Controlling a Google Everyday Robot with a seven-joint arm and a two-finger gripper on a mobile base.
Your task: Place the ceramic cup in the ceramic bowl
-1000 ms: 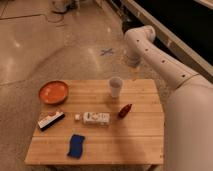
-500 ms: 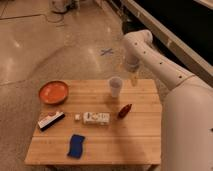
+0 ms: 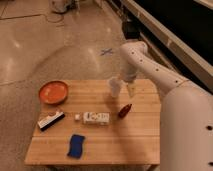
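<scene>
Fingers (image 3: 132, 90) of the gripper (image 3: 125, 92) hang spread and point down over the far edge of the wooden table (image 3: 142, 135). They hold nothing. One pale finger shows plainly. The other is mostly hidden behind the ceramic cup (image 3: 115, 88), and whether it touches the cup cannot be told. The cup stands upright on the table just beside the visible finger, on its left as seen. The ceramic bowl (image 3: 53, 91) sits well apart from the fingers, far to their left near the table's left edge, with nothing in it. Just in front of the fingers lies a small red bottle (image 3: 124, 110), tilted. Further forward and left lie a white bottle (image 3: 96, 118), a black-and-white brush (image 3: 51, 120) and a blue sponge (image 3: 76, 145).
</scene>
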